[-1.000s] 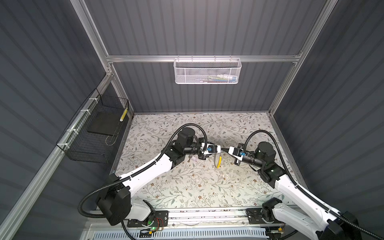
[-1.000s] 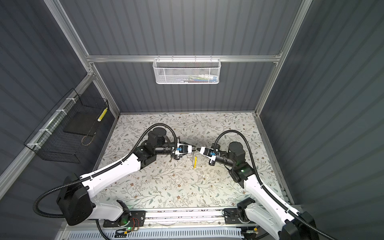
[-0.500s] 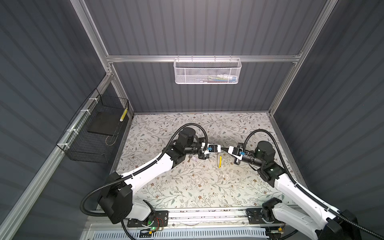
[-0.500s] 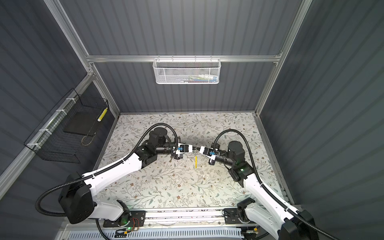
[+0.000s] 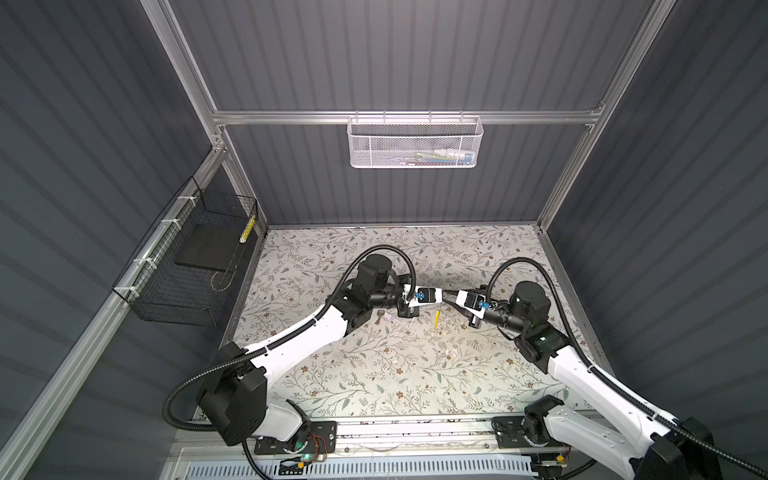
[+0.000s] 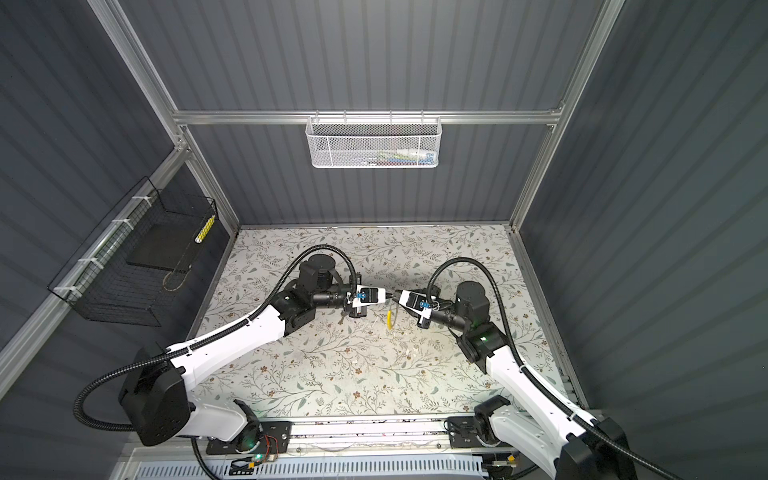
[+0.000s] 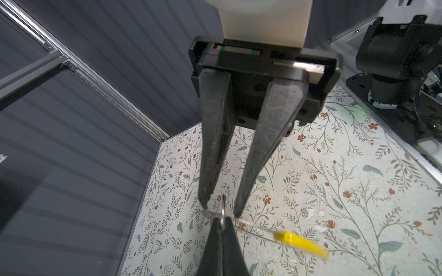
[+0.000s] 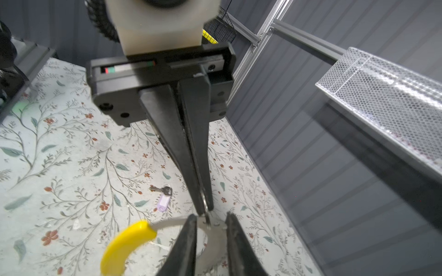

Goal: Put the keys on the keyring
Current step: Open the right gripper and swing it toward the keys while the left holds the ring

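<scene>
The keyring [image 8: 167,223], a thin grey metal hoop with a yellow tag [image 8: 126,241], hangs above the middle of the floral table. My left gripper [image 7: 221,219] is shut on its wire, and it appears in both top views [image 5: 444,296] [image 6: 390,294]. My right gripper [image 8: 210,222] meets it tip to tip. It stands open, one finger on each side of the hoop without clamping it. The yellow tag [image 5: 436,320] [image 6: 390,320] [image 7: 301,245] dangles below both grippers. One of the keys [image 8: 160,190], dull metal with a pale lilac tag [image 8: 163,200], lies on the table under the left arm's wrist [image 5: 384,318].
A white mesh basket [image 5: 415,143] hangs on the back wall. A black wire basket [image 5: 195,266] is fixed to the left wall. Dark ribbed walls and aluminium posts enclose the table [image 5: 395,374] on three sides. Both arm bases sit along the front rail.
My left gripper has closed onto the keyring wire. My right gripper, shut on the ring a moment ago, has opened its jaws. Both arms have hardly shifted.
</scene>
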Controlling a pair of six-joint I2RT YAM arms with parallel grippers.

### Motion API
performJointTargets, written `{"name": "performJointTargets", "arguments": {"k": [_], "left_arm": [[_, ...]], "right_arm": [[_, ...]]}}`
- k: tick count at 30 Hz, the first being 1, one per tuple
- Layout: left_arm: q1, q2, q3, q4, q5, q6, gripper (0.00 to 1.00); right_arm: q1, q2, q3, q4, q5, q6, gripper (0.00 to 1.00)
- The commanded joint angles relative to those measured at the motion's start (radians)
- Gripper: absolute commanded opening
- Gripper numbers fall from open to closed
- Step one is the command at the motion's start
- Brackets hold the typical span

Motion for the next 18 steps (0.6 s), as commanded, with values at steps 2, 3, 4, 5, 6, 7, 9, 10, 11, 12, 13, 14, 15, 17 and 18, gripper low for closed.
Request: {"name": "performJointTargets", "arguments": {"k": [2, 3, 4, 5, 6, 7, 9, 10, 11, 12, 13, 14, 15, 17, 18], "left_arm": [[0.029, -0.02, -0.024, 0.06, -0.033, -0.08, 0.0], [0.049, -0.032, -0.043, 0.077, -0.036, -0.101, 0.0], [0.07, -0.046, -0.065, 0.095, -0.038, -0.119, 0.0], [0.088, -0.056, -0.082, 0.108, -0.04, -0.131, 0.0], [0.11, -0.071, -0.1, 0.114, -0.045, -0.143, 0.0], [0.132, -0.088, -0.116, 0.109, -0.055, -0.145, 0.0], [0.17, -0.122, -0.144, 0.094, -0.071, -0.143, 0.0], [0.188, -0.142, -0.16, 0.094, -0.081, -0.144, 0.0], [0.203, -0.157, -0.167, 0.086, -0.087, -0.142, 0.0], [0.22, -0.171, -0.171, 0.071, -0.095, -0.138, 0.0], [0.239, -0.184, -0.175, 0.057, -0.098, -0.134, 0.0], [0.254, -0.192, -0.181, 0.047, -0.103, -0.129, 0.0], [0.277, -0.204, -0.191, 0.047, -0.098, -0.131, 0.0], [0.324, -0.218, -0.208, 0.047, -0.078, -0.131, 0.0], [0.348, -0.222, -0.214, 0.049, -0.066, -0.127, 0.0]], "right_arm": [[-0.019, 0.004, -0.036, 0.084, 0.028, 0.097, 0.34], [-0.019, 0.005, -0.04, 0.085, 0.039, 0.116, 0.35], [-0.019, 0.007, -0.039, 0.086, 0.06, 0.156, 0.36], [-0.019, 0.008, -0.038, 0.087, 0.083, 0.193, 0.37], [-0.019, 0.014, -0.039, 0.086, 0.109, 0.24, 0.38], [-0.02, 0.024, -0.035, 0.082, 0.125, 0.279, 0.38], [-0.019, 0.047, -0.017, 0.024, 0.13, 0.315, 0.39], [-0.016, 0.065, -0.011, 0.003, 0.118, 0.324, 0.39], [-0.01, 0.082, -0.011, -0.003, 0.113, 0.339, 0.39], [-0.002, 0.107, -0.009, -0.002, 0.112, 0.374, 0.38], [0.01, 0.135, -0.007, 0.008, 0.103, 0.411, 0.37], [0.023, 0.172, -0.004, 0.015, 0.078, 0.424, 0.37], [0.043, 0.211, -0.003, 0.028, 0.054, 0.417, 0.36], [0.083, 0.282, -0.001, 0.069, 0.022, 0.377, 0.37], [0.099, 0.331, 0.011, 0.086, 0.001, 0.344, 0.38]]}}
